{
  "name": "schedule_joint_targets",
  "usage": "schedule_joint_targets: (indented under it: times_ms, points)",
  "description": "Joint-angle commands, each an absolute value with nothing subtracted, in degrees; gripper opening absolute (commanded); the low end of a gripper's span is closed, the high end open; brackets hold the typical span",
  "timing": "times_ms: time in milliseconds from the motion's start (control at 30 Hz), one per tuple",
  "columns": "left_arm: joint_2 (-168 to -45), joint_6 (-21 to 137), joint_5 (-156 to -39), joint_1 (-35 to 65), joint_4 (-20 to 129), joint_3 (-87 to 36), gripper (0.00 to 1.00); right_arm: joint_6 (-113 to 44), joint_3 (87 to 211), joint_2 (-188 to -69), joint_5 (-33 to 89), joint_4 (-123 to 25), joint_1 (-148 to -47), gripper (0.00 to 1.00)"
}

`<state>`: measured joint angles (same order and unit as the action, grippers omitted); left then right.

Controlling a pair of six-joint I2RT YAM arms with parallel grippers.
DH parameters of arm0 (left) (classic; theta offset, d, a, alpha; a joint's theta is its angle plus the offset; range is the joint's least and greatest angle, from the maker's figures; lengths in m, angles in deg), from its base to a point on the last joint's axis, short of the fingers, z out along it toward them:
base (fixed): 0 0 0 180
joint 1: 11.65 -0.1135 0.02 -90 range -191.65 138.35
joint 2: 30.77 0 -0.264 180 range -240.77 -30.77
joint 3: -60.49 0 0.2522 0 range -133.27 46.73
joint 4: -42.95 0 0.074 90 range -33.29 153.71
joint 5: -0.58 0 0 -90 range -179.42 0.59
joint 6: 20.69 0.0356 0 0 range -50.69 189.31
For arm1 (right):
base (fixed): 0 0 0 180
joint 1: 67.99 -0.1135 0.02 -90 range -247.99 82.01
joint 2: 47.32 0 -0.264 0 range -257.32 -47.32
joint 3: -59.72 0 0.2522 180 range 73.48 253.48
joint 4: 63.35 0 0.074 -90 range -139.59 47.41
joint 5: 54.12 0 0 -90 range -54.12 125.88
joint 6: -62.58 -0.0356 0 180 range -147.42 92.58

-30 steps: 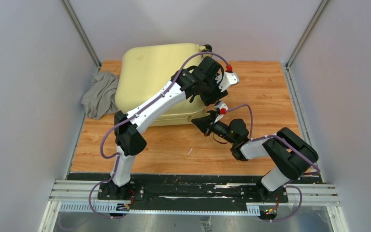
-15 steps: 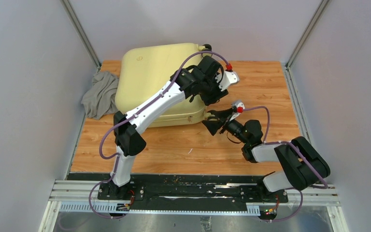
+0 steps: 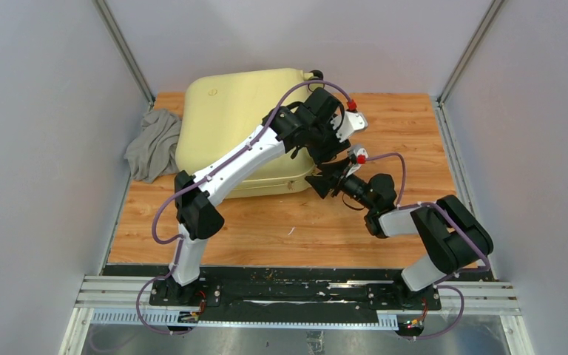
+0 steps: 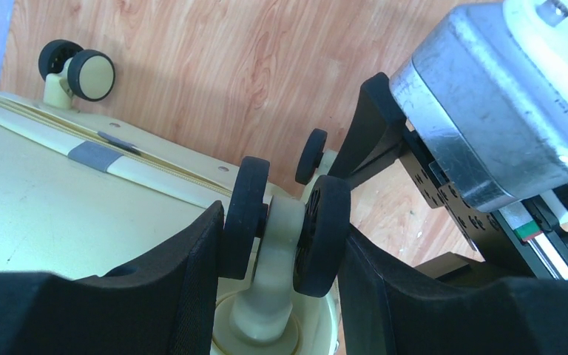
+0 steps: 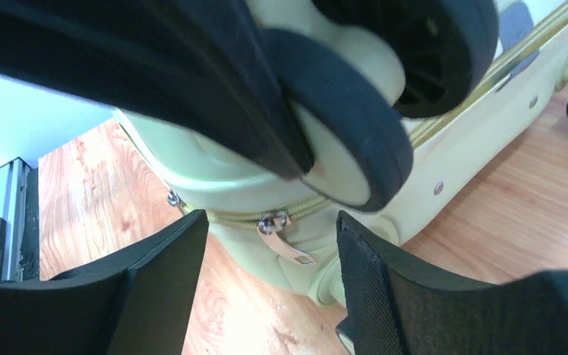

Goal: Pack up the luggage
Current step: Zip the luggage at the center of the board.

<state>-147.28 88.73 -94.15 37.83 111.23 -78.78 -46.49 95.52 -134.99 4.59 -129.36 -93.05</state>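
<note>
Lit brightly and evenly from above, with only soft shadows. Sharp overhead; blurred on the nearest wheel (image 5: 362, 148) in the right wrist view.

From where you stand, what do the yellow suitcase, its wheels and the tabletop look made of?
Suitcase: hard moulded plastic, matte pale yellow; rigid rounded corners, faint scuffs. Wheels: black rubbery-looking treads on cream plastic hubs. Tabletop: wood grain with a slight sheen, possibly laminate rather than solid wood.
</note>
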Motion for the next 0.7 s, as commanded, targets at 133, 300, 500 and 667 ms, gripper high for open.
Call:
schedule_joint_targets:
  times_ms: [133,300,500,667]
  points:
    - [-137.03,83.80,-95.40,38.98,100.03,-84.97,0.00,-44.79,89.25,-132.46,6.34,-129.85,-92.66,0.73]
    - [-136.69,83.20,-95.71,38.98,100.03,-84.50,0.00,-44.68,91.30,-132.69,5.59,-128.63,-92.60,0.71]
    - [-136.50,81.98,-96.40,39.07,100.04,-84.40,0.00,-44.95,94.52,-133.34,5.43,-128.58,-92.47,0.68]
    - [-136.41,80.94,-97.26,39.22,100.37,-84.40,0.00,-45.20,96.21,-133.40,6.04,-128.99,-92.38,0.65]
